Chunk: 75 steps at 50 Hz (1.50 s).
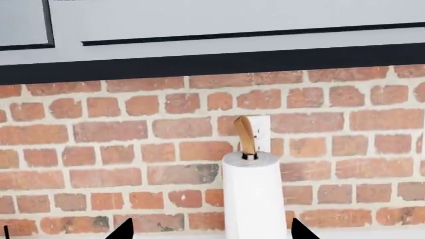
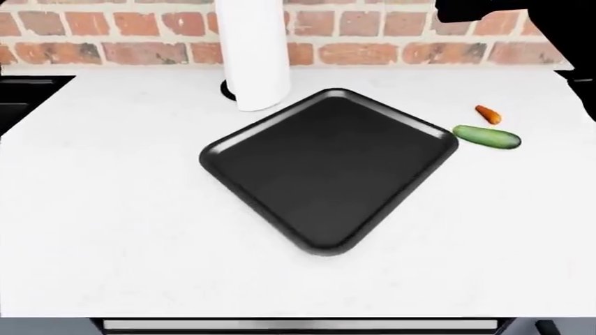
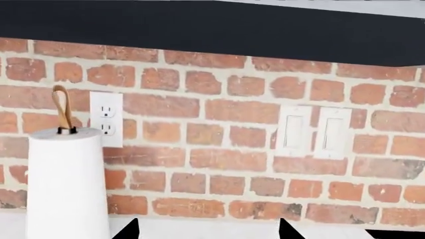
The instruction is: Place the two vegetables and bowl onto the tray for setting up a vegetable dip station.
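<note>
The cucumber (image 2: 487, 137) is seen at the right of the head view, lying on the white desk (image 2: 102, 202) just off the tray's right corner, its long axis running from upper left to lower right of the frame. The carrot (image 2: 488, 114) lies just above it in the picture, close beside it but apart, tilted the same way. The tray (image 2: 328, 167) sits empty at mid-frame, turned diamond-wise. No bowl is shown in any view.

Both vegetables lie toward the right arm's side, so that arm is judged the nearer one; only a dark shape at the upper right corner of the head view hints at it.

The left claw (image 1: 207, 230) and the right claw (image 3: 207, 229) are shown only as two dark fingertips each, set well apart, so both are read as wide and empty, pointed at the brick wall (image 3: 232, 129).

The paper-towel roll (image 2: 252, 52) stands behind the tray. No brand, label or writing can be read.
</note>
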### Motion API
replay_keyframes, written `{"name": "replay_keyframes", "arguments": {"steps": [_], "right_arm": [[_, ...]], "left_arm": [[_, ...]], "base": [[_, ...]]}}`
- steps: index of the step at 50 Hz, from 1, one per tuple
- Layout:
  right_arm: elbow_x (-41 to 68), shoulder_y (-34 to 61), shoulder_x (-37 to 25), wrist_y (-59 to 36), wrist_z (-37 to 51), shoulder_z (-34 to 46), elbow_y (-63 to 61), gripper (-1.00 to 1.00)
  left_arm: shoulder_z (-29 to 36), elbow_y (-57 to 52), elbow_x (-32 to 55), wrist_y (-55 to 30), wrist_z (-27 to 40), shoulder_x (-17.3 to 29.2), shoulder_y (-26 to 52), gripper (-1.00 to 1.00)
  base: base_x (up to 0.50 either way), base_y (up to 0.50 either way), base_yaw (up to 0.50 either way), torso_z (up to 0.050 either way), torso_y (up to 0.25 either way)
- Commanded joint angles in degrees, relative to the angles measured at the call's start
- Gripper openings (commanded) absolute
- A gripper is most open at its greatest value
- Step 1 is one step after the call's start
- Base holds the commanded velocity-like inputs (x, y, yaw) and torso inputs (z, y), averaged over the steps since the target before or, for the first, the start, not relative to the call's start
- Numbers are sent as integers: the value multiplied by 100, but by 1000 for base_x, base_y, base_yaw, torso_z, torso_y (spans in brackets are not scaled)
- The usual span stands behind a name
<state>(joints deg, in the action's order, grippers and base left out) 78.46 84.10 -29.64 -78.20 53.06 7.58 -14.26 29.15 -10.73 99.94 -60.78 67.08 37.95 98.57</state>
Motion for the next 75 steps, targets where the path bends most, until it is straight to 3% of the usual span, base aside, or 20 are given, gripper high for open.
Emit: {"name": "replay_keyframes", "arguments": {"steps": [1,20,26,54,66,75], "right_arm": [[15,5,-40,62,-23,58,3,100],[73,73,-90,108,-39,171,-43,100],[77,61,-112,123,71,170,1,100],[153,86,-205,160,-123,416,-62,100],[675,-223,-766,-257,-170,422,-147,100],[1927,-564,-1528,-494,379,142,-364,100]], "left_arm": [[5,6,6,15,0,24,25,100],[17,2,9,54,-23,42,17,100],[17,7,27,58,-5,59,33,100],[22,6,63,87,14,112,99,100],[18,15,87,100,28,142,144,100],[35,31,100,99,45,157,177,100]], "base": [[414,-328,0,0,0],[400,-333,0,0,1],[500,71,0,0,0],[9,140,0,0,0],[0,0,0,0,0],[0,0,0,0,0]]}}
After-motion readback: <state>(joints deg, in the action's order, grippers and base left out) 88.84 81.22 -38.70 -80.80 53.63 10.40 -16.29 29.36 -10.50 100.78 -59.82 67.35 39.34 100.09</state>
